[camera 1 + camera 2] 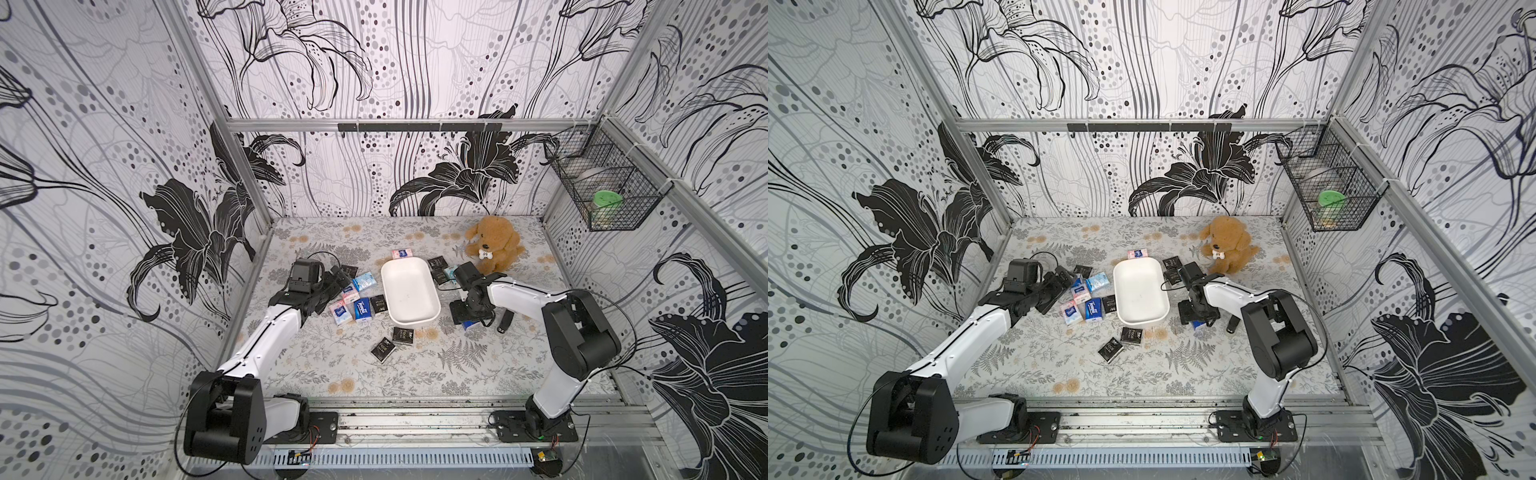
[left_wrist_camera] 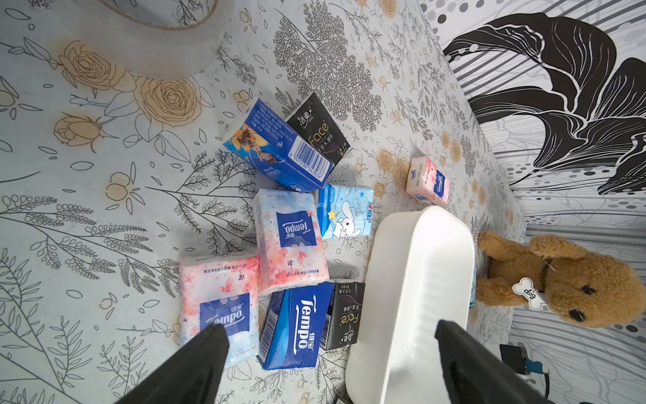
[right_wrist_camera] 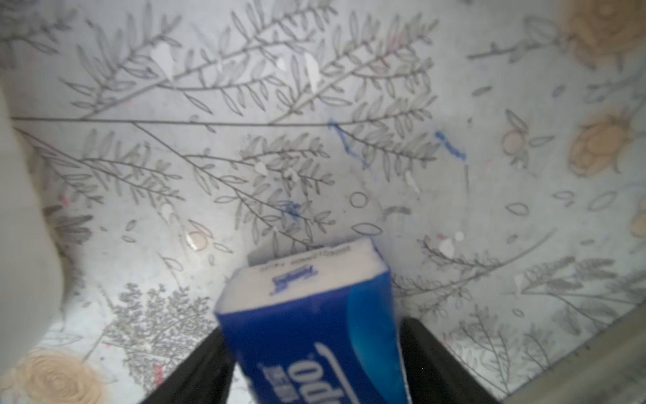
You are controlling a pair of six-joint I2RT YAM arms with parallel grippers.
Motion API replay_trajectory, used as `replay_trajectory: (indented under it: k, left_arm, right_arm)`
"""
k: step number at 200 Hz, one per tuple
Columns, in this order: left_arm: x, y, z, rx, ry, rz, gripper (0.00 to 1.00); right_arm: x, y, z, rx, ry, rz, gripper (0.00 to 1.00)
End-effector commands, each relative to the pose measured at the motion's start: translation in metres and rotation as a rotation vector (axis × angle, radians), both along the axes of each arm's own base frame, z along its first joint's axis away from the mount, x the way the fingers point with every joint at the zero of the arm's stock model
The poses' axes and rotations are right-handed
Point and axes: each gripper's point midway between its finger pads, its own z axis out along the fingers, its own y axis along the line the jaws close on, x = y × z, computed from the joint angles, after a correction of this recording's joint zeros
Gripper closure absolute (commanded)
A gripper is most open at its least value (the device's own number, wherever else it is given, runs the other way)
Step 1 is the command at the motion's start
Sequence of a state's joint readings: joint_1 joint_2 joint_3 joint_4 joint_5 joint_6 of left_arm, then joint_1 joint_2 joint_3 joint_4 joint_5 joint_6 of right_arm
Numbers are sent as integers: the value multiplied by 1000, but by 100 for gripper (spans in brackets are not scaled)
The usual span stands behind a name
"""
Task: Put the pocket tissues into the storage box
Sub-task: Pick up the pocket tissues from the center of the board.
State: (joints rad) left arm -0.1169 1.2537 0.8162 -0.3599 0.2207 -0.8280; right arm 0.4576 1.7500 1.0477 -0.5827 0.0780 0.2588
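Several tissue packets lie bunched just left of the white box in both top views; the box runs lengthwise front to back. A teddy dog sits past its far right corner, and a black stick lies well to its right. From the left wrist, the left claw hangs released over that bunch, beside the box. From the right wrist, the right claw grasps a dark blue packet, white end pointing away from it, right of the box.
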Motion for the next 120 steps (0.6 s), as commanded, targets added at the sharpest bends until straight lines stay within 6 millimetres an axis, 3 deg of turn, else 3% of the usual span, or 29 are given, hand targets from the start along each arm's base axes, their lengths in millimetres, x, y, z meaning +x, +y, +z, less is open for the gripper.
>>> replay_trajectory:
  k: [1, 24, 49, 64, 95, 120]
  left_arm:
    - [4, 2, 5, 27, -20, -10, 3]
    - [3, 3, 2, 35, -13, -10, 2]
    - [3, 3, -3, 29, -3, -4, 3]
    - [3, 1, -6, 15, 2, -4, 3]
    - [3, -4, -14, -23, 6, -5, 3]
    - [1, -8, -20, -50, 15, -11, 3]
  right_arm:
    - [-3, -8, -3, -61, 20, 6, 38]
    - [-6, -9, 3, -54, 12, -23, 49]
    - [-9, -10, 22, -20, -14, -87, 51]
    - [-9, -5, 47, 47, -61, -135, 51]
    - [-3, 25, 85, 227, -133, -164, 51]
    - [6, 67, 110, 334, -183, -129, 51]
